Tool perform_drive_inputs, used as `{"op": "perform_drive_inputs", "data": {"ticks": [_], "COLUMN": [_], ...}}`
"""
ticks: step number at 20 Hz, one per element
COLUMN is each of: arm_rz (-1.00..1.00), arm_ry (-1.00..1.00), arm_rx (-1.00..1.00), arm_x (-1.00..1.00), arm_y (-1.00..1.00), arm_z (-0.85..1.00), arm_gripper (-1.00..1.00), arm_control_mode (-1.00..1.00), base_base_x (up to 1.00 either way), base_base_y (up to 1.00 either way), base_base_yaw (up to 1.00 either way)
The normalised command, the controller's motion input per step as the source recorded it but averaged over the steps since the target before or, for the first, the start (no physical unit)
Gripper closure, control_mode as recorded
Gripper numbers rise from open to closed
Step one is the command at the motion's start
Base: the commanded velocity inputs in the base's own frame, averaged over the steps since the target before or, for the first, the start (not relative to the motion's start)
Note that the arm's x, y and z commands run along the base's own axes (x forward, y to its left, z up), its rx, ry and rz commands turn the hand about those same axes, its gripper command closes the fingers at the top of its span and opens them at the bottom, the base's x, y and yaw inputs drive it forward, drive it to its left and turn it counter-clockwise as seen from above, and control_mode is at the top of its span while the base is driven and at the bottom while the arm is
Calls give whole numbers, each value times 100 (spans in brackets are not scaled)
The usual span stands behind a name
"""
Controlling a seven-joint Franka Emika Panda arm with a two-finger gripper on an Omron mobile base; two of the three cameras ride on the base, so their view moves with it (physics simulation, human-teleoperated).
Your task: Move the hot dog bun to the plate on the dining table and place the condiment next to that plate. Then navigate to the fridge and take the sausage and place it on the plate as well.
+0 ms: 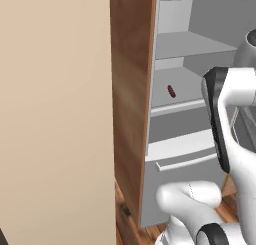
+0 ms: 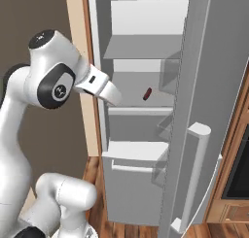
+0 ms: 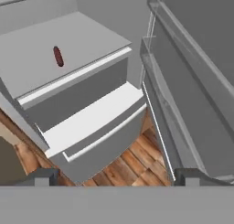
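Observation:
The fridge [image 2: 214, 86] stands open, its door swung out to the right. The sausage [image 2: 147, 93], a short dark red cylinder, lies alone on a middle shelf [image 3: 82, 45]. It also shows as the sausage [image 1: 171, 91] from the left and the sausage [image 3: 58, 56] at the upper left of the hand view. My gripper [image 3: 116, 179] is open, its two dark fingertips [image 3: 41, 177] wide apart with nothing between them. It hovers outside the fridge [image 1: 200, 44], well short of the sausage, aimed down at the lower shelves and drawer.
A pale drawer [image 2: 136, 154] with a lip juts out below the sausage's shelf. The open door's clear bins [image 3: 183, 81] close in on the right. A wooden cabinet side [image 1: 132, 89] and beige wall [image 1: 55, 114] flank the left. Wood floor [image 3: 137, 159] lies below.

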Motion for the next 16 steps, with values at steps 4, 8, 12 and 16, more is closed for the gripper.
{"op": "perform_drive_inputs", "data": {"ticks": [4, 8, 12, 16], "arm_rz": [-18, -15, -14, -13], "arm_ry": [8, 9, 13, 12], "arm_rx": [-7, -5, -5, -6], "arm_x": [54, 39, 37, 25], "arm_y": [-91, -90, -80, -75], "arm_z": [-27, -39, -44, -45], "arm_gripper": [-100, -100, -100, -100], "arm_control_mode": [-100, -100, -100, -100], "base_base_x": [0, 0, 0, 0], "base_base_y": [0, 0, 0, 0], "base_base_yaw": [0, 0, 0, 0]}}
